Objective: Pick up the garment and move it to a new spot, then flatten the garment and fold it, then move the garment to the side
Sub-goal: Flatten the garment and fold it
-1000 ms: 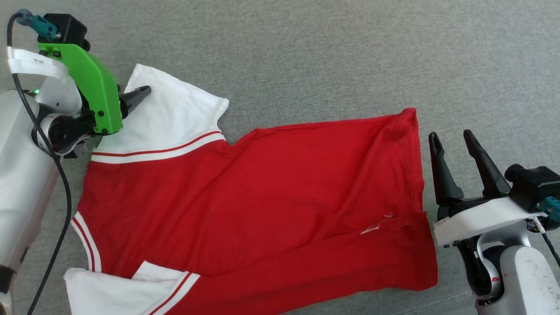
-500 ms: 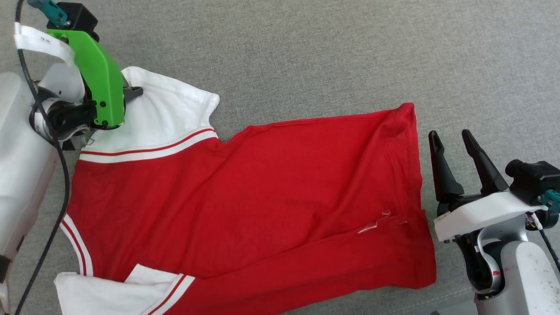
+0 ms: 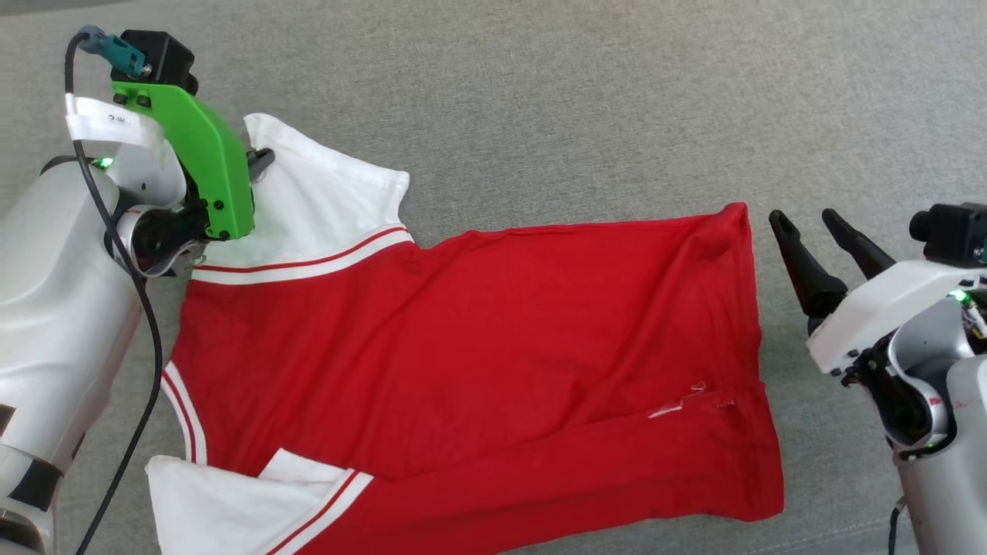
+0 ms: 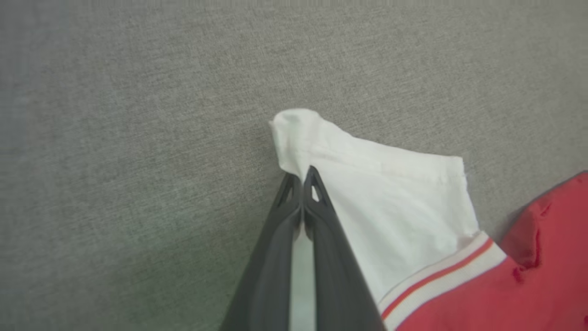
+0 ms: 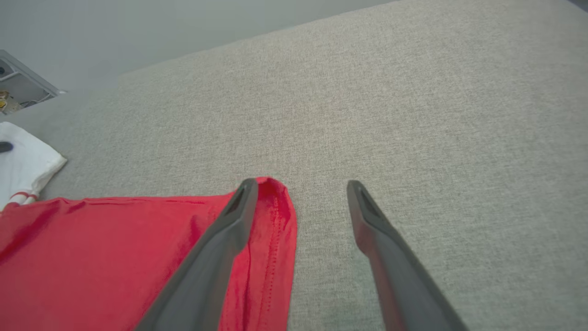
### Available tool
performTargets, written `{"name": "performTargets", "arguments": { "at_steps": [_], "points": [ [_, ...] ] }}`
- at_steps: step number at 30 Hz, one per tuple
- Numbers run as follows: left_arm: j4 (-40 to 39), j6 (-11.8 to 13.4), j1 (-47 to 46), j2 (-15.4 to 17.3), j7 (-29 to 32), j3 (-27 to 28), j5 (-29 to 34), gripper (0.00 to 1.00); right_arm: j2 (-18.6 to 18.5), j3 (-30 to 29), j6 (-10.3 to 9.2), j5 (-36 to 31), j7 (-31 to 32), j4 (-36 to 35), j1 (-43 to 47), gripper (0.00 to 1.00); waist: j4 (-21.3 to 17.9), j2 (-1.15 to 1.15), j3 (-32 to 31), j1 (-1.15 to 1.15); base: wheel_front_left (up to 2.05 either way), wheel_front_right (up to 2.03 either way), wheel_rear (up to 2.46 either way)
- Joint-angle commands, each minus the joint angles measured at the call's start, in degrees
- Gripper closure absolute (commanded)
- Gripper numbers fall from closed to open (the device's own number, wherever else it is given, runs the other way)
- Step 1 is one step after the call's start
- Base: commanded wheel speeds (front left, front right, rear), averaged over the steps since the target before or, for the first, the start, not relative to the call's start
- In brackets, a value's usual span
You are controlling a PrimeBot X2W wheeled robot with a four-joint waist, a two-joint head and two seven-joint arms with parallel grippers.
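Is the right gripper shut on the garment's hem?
No, the right gripper has its fingers wide apart beside the garment, holding nothing.

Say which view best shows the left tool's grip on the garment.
Left wrist view: left tool shut on the garment at its white sleeve corner. Head view: green bracket covers most of it. Right wrist view: sleeve, distant.

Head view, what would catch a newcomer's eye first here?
The red jersey T-shirt sprawled across the grey fabric surface dominates the middle. At upper left, the left gripper, under a bright green bracket, is shut on its white sleeve. The right gripper stands open beside the hem at right.
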Motion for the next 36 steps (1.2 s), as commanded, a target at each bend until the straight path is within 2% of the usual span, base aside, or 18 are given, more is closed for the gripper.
{"name": "performTargets", "arguments": {
  "at_steps": [1,11,16,22,23,24,25,30,36],
  "points": [
    [-0.85,0.20,0.78,-0.29,-0.78,0.14,0.56,1.00,-1.39,0.34,-0.02,0.85,2.02,0.45,-1.83,0.00,2.67,0.00,-1.44,0.00,0.00,0.00,0.00],
    [-6.68,0.49,2.50,-1.24,-3.16,-0.65,1.24,1.00,-8.64,5.98,-0.02,2.92,20.51,2.94,-7.68,0.00,8.34,0.00,-1.40,0.00,0.00,0.00,0.00],
    [-8.30,0.66,3.46,-1.13,-3.76,-0.65,1.04,1.00,-9.97,7.23,-0.02,1.77,28.38,7.09,-8.01,0.00,9.61,0.00,-0.46,0.00,0.00,0.00,0.00],
    [-9.14,0.95,4.32,-0.68,-4.20,-0.45,0.70,1.00,-9.15,9.10,-0.02,1.21,36.30,12.02,-6.59,0.00,10.18,0.00,0.30,0.00,0.00,0.00,0.00],
    [-9.19,0.97,4.40,-0.63,-4.21,-0.45,0.66,1.00,-8.98,9.57,-0.02,1.27,37.80,12.67,-6.24,0.09,10.21,0.00,0.30,0.00,0.00,0.00,0.00],
    [-9.24,0.99,4.48,-0.60,-4.23,-0.45,0.61,1.00,-8.80,10.09,-0.02,1.44,39.52,13.30,-5.93,0.69,10.25,0.00,0.29,0.00,0.00,0.00,0.00],
    [-9.27,1.01,4.54,-0.58,-4.26,-0.44,0.57,1.00,-8.85,10.58,-0.02,1.40,40.81,13.65,-5.76,1.00,10.27,0.00,0.24,0.00,0.00,0.00,0.00],
    [-9.44,0.96,4.83,-0.33,-4.66,-0.39,0.44,1.00,-9.40,10.89,-0.02,2.21,42.36,12.60,-7.47,1.00,10.18,0.00,-0.44,0.00,0.00,0.00,0.00],
    [-9.61,0.82,5.30,-0.06,-6.77,-0.07,0.69,1.00,-9.37,5.65,-0.02,1.24,36.96,8.31,-10.93,1.00,10.42,0.00,-2.45,0.00,0.00,0.00,0.00]
  ]
}}
